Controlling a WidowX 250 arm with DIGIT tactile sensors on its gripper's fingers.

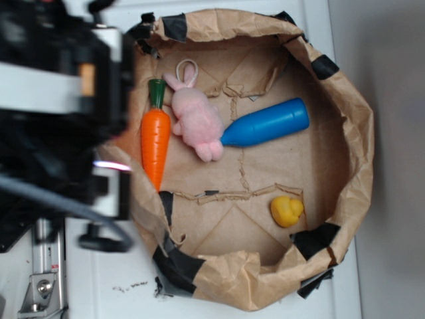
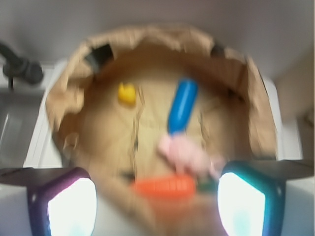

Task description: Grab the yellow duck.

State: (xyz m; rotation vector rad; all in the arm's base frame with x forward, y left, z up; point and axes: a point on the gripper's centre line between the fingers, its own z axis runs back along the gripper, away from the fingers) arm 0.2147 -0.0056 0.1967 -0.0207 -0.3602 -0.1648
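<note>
A: Wrist view, blurred: tool [image 2: 156, 196] spread wide, gripping nothing, above orange carrot [image 2: 164, 187] at paper bag [image 2: 64, 98] near rim.

B: Yellow duck [image 2: 127, 93]?

A: Far ahead, slightly left, on bag floor. Apart from blue bottle [image 2: 182, 105], pink bunny [image 2: 184, 153].

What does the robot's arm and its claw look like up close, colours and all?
In the exterior view the arm is a blocky black body with white panels, a dark cable looping off it. In the blurry wrist view the gripper has two chunky fingers, each with a glowing pale pad; one is edged purple, the other teal.
</note>
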